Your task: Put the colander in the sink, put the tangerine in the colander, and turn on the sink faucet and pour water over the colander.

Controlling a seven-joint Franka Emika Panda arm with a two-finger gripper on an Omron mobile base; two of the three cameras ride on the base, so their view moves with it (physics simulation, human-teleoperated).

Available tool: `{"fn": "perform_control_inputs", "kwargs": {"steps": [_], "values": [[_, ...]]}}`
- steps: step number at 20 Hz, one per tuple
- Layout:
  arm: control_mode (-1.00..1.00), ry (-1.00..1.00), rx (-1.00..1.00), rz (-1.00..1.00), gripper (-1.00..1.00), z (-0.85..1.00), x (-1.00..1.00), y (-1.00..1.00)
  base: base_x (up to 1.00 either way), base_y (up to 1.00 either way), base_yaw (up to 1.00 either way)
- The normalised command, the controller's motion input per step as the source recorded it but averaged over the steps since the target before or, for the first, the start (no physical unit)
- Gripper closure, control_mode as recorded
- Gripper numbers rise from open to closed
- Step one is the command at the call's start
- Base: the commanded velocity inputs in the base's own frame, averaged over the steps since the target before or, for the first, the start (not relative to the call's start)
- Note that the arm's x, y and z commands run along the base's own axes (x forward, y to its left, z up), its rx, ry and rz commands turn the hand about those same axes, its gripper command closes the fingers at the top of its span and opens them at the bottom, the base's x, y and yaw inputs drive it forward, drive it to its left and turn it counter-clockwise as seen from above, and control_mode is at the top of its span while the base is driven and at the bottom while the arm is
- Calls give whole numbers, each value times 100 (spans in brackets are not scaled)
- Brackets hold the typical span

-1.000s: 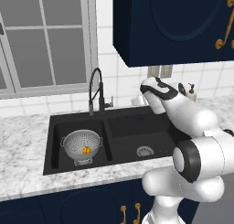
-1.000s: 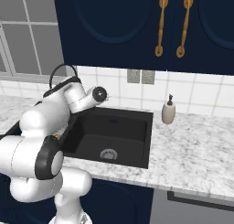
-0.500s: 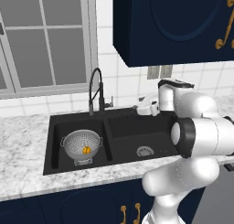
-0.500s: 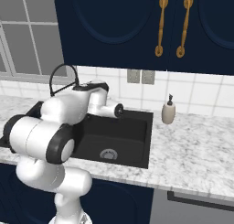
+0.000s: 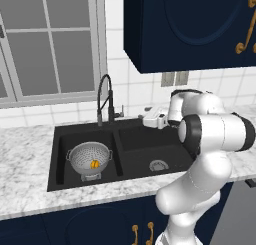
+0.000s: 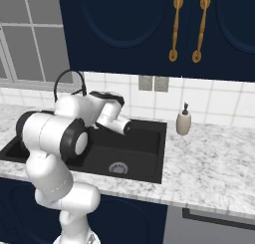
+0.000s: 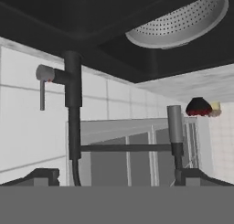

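Colander (image 5: 90,159): sits in the left basin of the sink (image 5: 135,139), tangerine (image 5: 94,164) inside it.
Faucet (image 5: 105,99): stands at the sink's back edge, on the divider line.
Gripper (image 5: 146,120): jaws spread wide, empty, over the right basin's back edge, near the faucet's lever.
Change: arm has swung left toward the faucet; colander and tangerine unmoved.

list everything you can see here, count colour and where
colander: 1, silvery-grey, in the left basin
tangerine: 1, orange, inside the colander
sink: 1, black, double basin, set in the counter
sink faucet: 1, dark, behind the divider
soap dispenser: 1, beige, on the counter right of the sink
counter: 1, grey-white marble
upper cabinets: dark blue, gold handles
window: 1, grey frame, behind the sink
gripper: 1, white, open, over the right basin, near the faucet
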Motion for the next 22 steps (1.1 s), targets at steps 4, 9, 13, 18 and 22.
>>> {"fn": "perform_control_inputs", "kwargs": {"steps": [4, 9, 13, 18, 22], "values": [[-100, 0, 12, -8, -100, 0, 11, 8, 0, 0, 0], [-100, -5, 3, -13, -100, 0, 14, 34, 0, 0, 0], [-100, -6, 0, -16, -100, 0, 14, 38, 0, 0, 0], [-100, -1, 0, -11, -100, 0, 19, 6, 0, 0, 0], [-100, 0, 0, -2, -100, -1, 15, -11, 0, 0, 0]]}}
